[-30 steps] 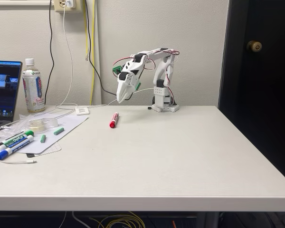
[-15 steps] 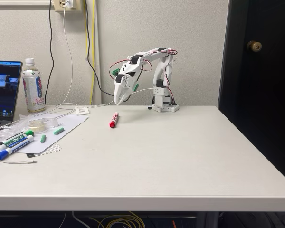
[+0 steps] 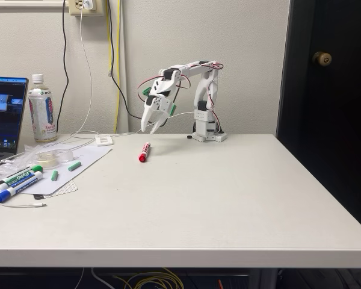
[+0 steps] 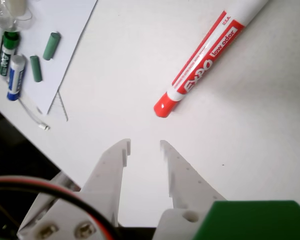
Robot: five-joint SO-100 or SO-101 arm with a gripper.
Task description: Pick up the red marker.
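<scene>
Am hovering gripper [image 4: 144, 144], jaws apart, empty, above table [image 3: 228, 192]. Red marker [image 4: 210, 55] lying flat just beyond tips, axis running diagonally up-right in wrist view, slightly right of jaw gap.

In the fixed view we stand at the near edge of the table [image 3: 228, 205], a little above its top, looking slantingly down across it toward the wall, with the arm [image 3: 198, 90] far off at the back edge. In the wrist view we ride behind the gripper [image 4: 144, 145], whose fingers enter from the bottom, looking steeply down at the tabletop from close by. Both views share the red marker [image 4: 210, 52] [image 3: 144, 151] and, farther off, the paper [image 4: 55, 35] [image 3: 78, 162] with other markers.
</scene>
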